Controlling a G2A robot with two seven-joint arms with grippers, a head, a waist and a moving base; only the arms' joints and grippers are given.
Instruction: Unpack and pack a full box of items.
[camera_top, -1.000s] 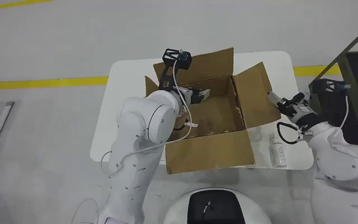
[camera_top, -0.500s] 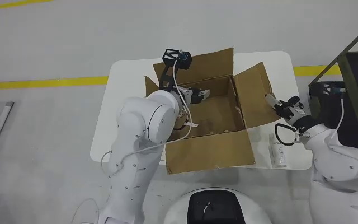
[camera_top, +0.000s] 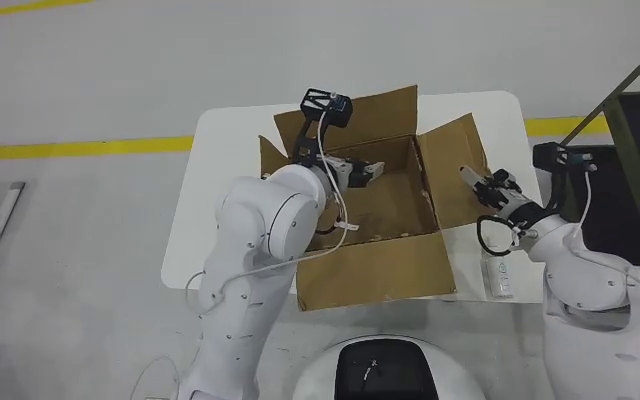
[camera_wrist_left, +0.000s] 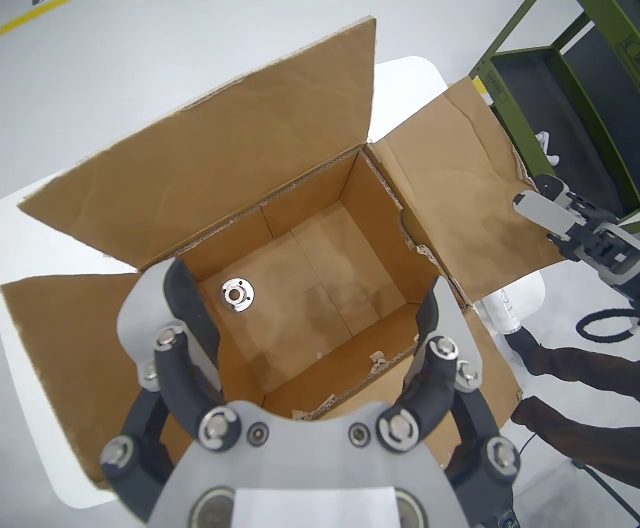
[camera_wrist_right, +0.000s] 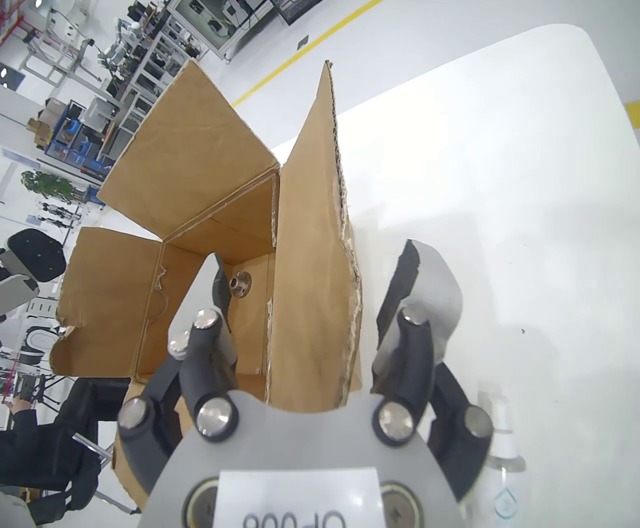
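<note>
Your left gripper (camera_wrist_left: 305, 280), fingers spread wide and holding nothing, hung over the mouth of the open cardboard box (camera_wrist_left: 225, 140), just above its rim. Directly below it on the box floor, a small round metal fitting (camera_wrist_left: 238, 295) lay flat, close to the wall on the robot's left.

All four box flaps were folded outward, the far one standing nearly upright.

Your right gripper (camera_wrist_right: 315, 257) was also wide open and empty, and sat at the torn outer edge of the box's right flap. That edge lined up between the fingers. You could not tell from any view whether either finger touched the cardboard. From this wrist, the fitting (camera_wrist_right: 240, 284) showed deep inside the box, beyond the flap.

From above, the left gripper (camera_top: 370, 170) was over the far half of the box (camera_top: 375, 270), and the right gripper (camera_top: 478, 180) was at the flap's outer edge.

A white bottle (camera_top: 497, 272) lay on its side just beside the box, past the right flap. Box and bottle both rested on the white counter (camera_top: 230, 180).
</note>
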